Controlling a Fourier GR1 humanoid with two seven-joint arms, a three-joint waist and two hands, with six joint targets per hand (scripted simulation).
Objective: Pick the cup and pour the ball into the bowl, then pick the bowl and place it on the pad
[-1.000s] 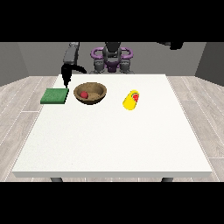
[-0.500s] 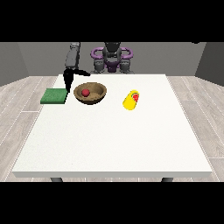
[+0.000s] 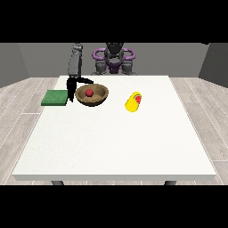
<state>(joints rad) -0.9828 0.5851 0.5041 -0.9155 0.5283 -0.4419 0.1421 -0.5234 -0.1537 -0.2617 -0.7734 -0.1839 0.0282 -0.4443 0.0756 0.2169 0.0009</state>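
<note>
A brown wooden bowl (image 3: 99,99) stands at the table's back left with a red ball (image 3: 89,92) inside it. Left of it lies the flat green pad (image 3: 54,97). The yellow cup (image 3: 132,103) lies on its side to the bowl's right, its red-lined mouth facing the back. The hand at the view's left (image 3: 71,86) hangs between pad and bowl, right at the bowl's left rim. Its fingers point down and its thumb sticks out over the rim; it holds nothing. No hand shows at the view's right.
The white table (image 3: 116,142) stretches wide towards the camera in front of the three objects. The robot's torso (image 3: 114,59) stands behind the back edge. Wooden floor surrounds the table.
The hand at the view's left has come down and shifted right, from above the pad's edge to the bowl's left rim. The other arm has gone up out of the picture.
</note>
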